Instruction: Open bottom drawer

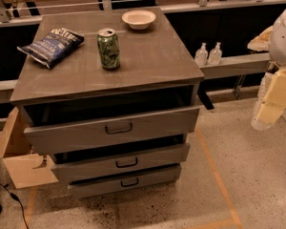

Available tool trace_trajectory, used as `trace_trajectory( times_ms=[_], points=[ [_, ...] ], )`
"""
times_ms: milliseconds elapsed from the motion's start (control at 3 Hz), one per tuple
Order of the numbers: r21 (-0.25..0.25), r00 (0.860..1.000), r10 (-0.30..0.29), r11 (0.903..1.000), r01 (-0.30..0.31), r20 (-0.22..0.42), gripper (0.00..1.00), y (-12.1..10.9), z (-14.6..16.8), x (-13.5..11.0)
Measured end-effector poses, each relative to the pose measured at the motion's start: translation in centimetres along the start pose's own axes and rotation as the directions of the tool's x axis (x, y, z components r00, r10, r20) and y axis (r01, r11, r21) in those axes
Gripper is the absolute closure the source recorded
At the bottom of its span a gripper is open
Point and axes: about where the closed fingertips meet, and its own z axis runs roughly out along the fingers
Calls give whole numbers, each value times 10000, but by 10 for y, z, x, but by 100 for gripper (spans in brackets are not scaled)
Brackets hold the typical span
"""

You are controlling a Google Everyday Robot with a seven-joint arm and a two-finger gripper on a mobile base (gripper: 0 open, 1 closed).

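The grey cabinet (148,66) has three drawer fronts, each standing slightly out from the frame. The bottom drawer (95,187) is the lowest and narrowest front, close to the floor, with a small dark bar handle (129,182) at its centre. Above it are the mid-sized drawer (86,168) and the tallest top drawer (66,135). My gripper (272,101), white arm with pale yellow end parts, hangs at the right edge of the view. It is well to the right of the cabinet, above the level of the cabinet top, and touches nothing.
On the cabinet top lie a dark blue chip bag (51,45), a green can (108,48) and a white bowl (138,18). Two small bottles (208,54) stand on a ledge behind. A cardboard box (19,161) sits left of the cabinet. Orange tape lines (218,180) cross the floor.
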Motion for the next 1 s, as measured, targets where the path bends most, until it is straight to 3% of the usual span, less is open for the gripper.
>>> trace_trajectory(
  times_ms=[667,1000],
  points=[
    [-113,9999,-58,9999,59,123,0,4,14,3],
    [-241,9935,-622,9976,647,949,0,20,70,5]
  ],
)
